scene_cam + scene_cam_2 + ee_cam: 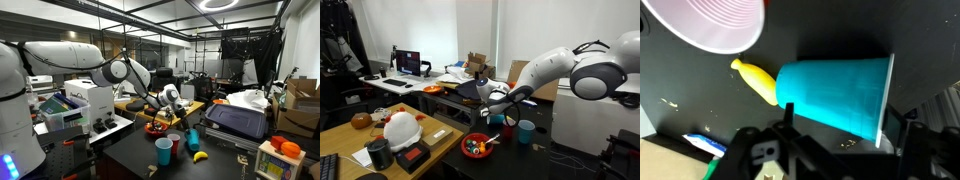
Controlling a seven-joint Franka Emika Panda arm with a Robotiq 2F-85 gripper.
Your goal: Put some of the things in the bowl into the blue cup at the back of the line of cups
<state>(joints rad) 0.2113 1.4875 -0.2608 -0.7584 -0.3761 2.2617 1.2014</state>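
Gripper open over the blue cup, the cup untouched at the far end of the cup row.

Exterior view: the gripper [172, 97] is seen centre frame, above the blue cup, with nothing seen held. On the dark table [230, 160] lower centre a row of cups is seen: second blue cup [163, 151] nearest, red cup [175, 143] in the middle, blue cup [191, 137] farthest, on its side. A banana [199, 156] is laid just beside the blue cup.
Exterior view: the bowl [463, 148] is found lower centre, with the bits [473, 146] inside. The gripper is held above and behind it, apart from it.
Wrist view: the centre right is filled by the blue cup [835, 90], the banana [755, 82] is just beside its narrow end, and the red cup [715, 22] is cut off upper left. Dark fingers [788, 122] are seen spread wide along the bottom edge. Contact with the cup cannot be told.
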